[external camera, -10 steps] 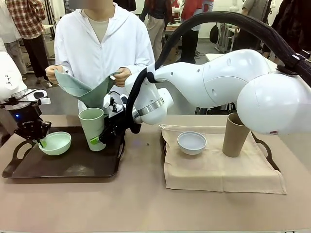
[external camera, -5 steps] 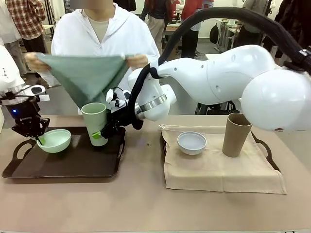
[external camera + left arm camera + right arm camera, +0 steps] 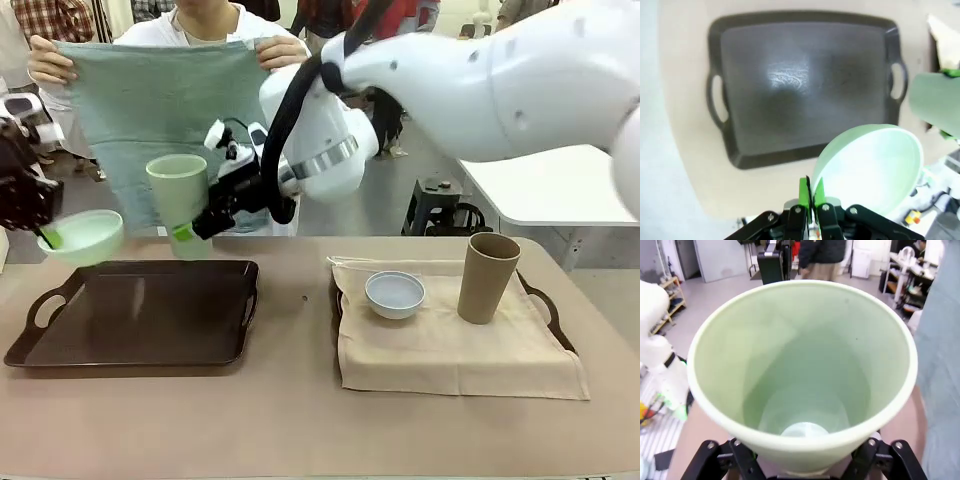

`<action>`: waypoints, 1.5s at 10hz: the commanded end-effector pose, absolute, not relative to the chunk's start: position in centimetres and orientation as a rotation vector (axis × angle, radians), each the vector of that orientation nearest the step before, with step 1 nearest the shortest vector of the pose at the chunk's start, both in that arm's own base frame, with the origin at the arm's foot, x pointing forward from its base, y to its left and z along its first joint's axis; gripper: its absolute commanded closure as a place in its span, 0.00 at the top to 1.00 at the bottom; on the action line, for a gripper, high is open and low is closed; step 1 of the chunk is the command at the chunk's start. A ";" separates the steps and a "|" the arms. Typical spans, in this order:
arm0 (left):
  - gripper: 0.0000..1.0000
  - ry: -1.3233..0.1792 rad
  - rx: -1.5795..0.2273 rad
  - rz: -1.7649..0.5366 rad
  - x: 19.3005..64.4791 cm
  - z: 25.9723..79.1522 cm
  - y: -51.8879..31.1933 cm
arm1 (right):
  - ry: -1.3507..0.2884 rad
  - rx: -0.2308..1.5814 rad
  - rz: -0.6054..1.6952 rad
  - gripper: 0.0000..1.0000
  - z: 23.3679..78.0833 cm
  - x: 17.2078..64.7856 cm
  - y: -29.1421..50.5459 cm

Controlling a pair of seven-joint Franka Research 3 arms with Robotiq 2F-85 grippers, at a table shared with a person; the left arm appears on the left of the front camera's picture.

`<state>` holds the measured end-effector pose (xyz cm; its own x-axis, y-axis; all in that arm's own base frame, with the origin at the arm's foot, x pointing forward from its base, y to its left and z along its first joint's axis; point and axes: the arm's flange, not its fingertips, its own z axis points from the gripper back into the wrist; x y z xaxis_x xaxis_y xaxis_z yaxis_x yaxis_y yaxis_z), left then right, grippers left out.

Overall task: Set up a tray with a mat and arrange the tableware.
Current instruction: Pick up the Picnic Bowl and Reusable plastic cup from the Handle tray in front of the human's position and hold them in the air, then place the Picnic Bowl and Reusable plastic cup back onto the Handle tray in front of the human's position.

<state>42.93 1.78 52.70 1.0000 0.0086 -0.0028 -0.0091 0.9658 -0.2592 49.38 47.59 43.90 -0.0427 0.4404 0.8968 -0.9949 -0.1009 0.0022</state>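
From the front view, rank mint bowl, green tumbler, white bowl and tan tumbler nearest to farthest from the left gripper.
1. mint bowl, pinched at its rim by the left gripper.
2. green tumbler, raised just right of it.
3. white bowl, right of centre.
4. tan tumbler, far right.

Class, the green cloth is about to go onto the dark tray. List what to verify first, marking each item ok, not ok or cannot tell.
1. Dark tray bare of dishes: ok.
2. Left tool pinching the mint bowl by its rim, lifted above the tray: ok.
3. Right tool gripping the green cup, lifted above the tray: ok.
4. Cloth spread open between the person's hands: ok.
5. Cloth large enough to cover the tray: cannot tell.
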 end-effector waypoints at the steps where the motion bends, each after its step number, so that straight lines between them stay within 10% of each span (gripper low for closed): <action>1: 0.00 -0.031 -0.205 0.037 40.9 55.7 2.0 | -0.842 0.866 1.468 0.00 47.4 46.4 47.1; 15: 0.00 -0.068 -0.204 0.030 38.7 59.2 2.0 | -0.866 0.855 1.513 0.00 51.4 44.4 48.4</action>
